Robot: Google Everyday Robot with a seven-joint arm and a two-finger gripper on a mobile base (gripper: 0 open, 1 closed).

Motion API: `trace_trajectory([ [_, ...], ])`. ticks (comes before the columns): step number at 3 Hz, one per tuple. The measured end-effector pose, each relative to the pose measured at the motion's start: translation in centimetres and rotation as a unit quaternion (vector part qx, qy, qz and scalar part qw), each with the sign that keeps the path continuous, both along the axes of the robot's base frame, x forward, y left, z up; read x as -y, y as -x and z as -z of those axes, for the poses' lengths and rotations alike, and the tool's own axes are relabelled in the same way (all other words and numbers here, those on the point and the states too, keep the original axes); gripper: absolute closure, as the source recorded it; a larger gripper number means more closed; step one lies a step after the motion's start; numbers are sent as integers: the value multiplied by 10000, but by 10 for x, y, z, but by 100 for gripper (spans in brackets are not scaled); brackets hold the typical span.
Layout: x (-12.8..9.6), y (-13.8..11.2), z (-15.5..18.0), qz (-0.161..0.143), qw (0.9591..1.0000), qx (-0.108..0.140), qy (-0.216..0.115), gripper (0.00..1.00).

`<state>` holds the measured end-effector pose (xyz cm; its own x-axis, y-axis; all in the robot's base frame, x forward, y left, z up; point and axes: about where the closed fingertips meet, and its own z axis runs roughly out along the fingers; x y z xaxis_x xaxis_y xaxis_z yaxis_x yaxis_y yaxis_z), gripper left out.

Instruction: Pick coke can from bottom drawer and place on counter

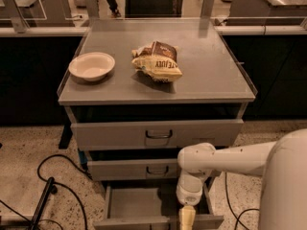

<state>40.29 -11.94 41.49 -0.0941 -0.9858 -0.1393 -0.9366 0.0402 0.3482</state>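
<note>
The bottom drawer (136,204) is pulled open at the foot of the grey cabinet, with its front edge at the bottom of the view. My gripper (187,217) hangs from the white arm (225,159) and points down over the right part of the drawer. The arm's wrist covers the spot inside the drawer, so the coke can is hidden. The counter (211,75) is the flat grey cabinet top above the three drawers.
A cream bowl (92,65) sits at the counter's left and a yellow-brown chip bag (157,61) at its middle. The top drawer (158,134) and middle drawer (139,169) are slightly ajar. Black cables (48,195) lie on the speckled floor at the left.
</note>
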Motion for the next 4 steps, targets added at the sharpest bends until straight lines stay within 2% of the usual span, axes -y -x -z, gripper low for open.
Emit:
trace_trajectory([
  [1, 1, 0, -1, 10, 10000, 14, 3, 0],
  [2, 2, -3, 8, 27, 9995, 180, -242, 0],
  [3, -7, -10, 11, -217, 9962, 645, -535, 0],
  [4, -9, -13, 12, -218, 9957, 703, -568, 0],
])
